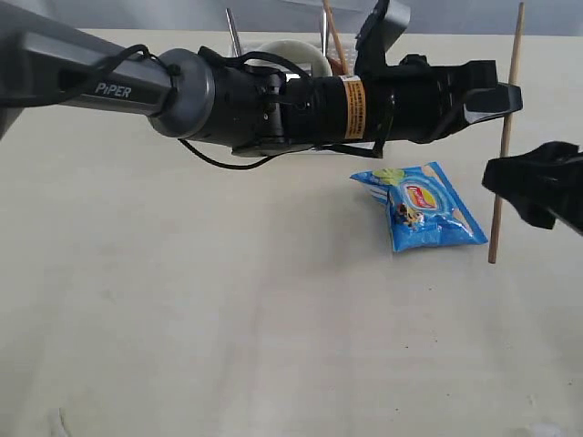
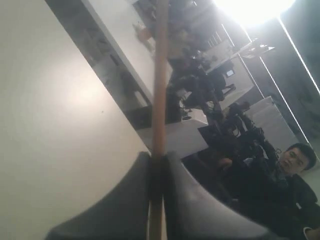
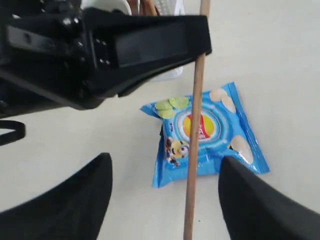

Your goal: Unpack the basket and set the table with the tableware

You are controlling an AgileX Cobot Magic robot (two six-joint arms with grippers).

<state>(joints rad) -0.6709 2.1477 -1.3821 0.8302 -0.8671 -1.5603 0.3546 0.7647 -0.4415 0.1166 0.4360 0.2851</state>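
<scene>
My left gripper (image 1: 508, 96) reaches across to the right and is shut on a thin wooden chopstick (image 1: 506, 127), held almost upright above the table (image 1: 228, 319). The left wrist view shows the chopstick (image 2: 159, 75) pinched between the fingers of that gripper (image 2: 157, 159). My right gripper (image 1: 512, 178) is open beside the stick's lower half. In the right wrist view the chopstick (image 3: 193, 150) runs between its spread jaws (image 3: 165, 162) without touching them. The white basket (image 3: 172, 7) stands at the back, mostly hidden behind the left arm. A cream bowl (image 1: 290, 53) and steel handles (image 1: 233, 32) poke out of it.
A blue chip bag (image 1: 421, 206) lies flat on the table left of the chopstick's lower part, and behind the chopstick in the right wrist view (image 3: 210, 130). The left arm (image 1: 273, 96) spans the back of the scene.
</scene>
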